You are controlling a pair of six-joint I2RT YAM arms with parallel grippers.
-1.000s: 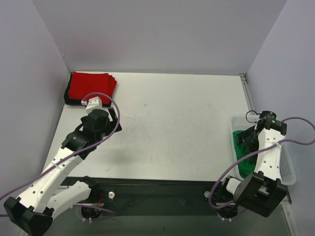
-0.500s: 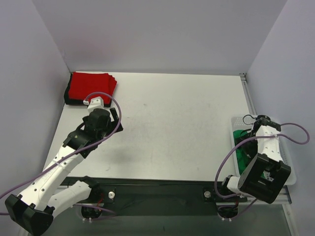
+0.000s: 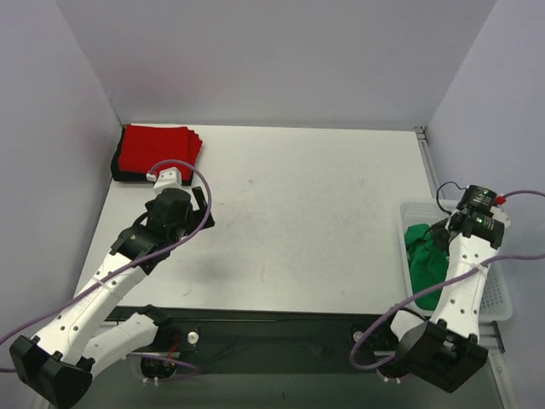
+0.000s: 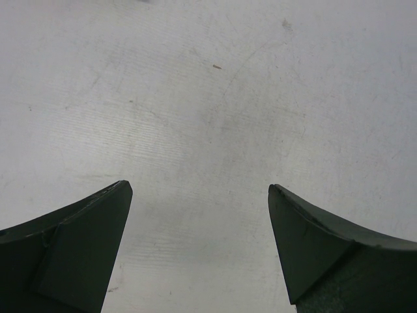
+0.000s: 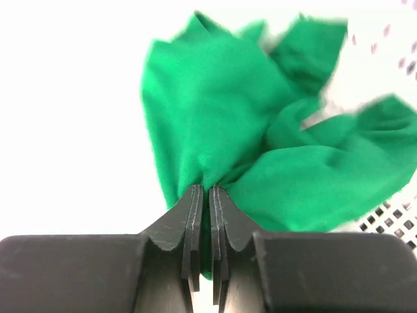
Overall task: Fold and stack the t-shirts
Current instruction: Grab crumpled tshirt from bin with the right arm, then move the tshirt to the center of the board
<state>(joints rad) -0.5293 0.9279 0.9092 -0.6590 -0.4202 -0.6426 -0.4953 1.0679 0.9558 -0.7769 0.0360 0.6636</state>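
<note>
A crumpled bright green t-shirt (image 3: 423,256) (image 5: 247,143) lies in the white mesh basket (image 3: 502,300) at the table's right edge. My right gripper (image 5: 208,190) (image 3: 441,232) is shut on a fold of that green fabric, which bunches out from between its fingers. A folded red t-shirt (image 3: 157,148) rests on top of a black one (image 3: 117,167) at the far left corner of the table. My left gripper (image 4: 199,189) (image 3: 201,206) hangs open over bare table just in front of that stack, with nothing between its fingers.
White walls close in the table (image 3: 306,213) on the left, back and right. The basket sits tight against the right wall. A dark strip at the near edge holds both arm bases.
My right gripper went down into the basket, shut on the green t-shirt, and has now risen with the fabric pinched. The left arm has barely moved.
</note>
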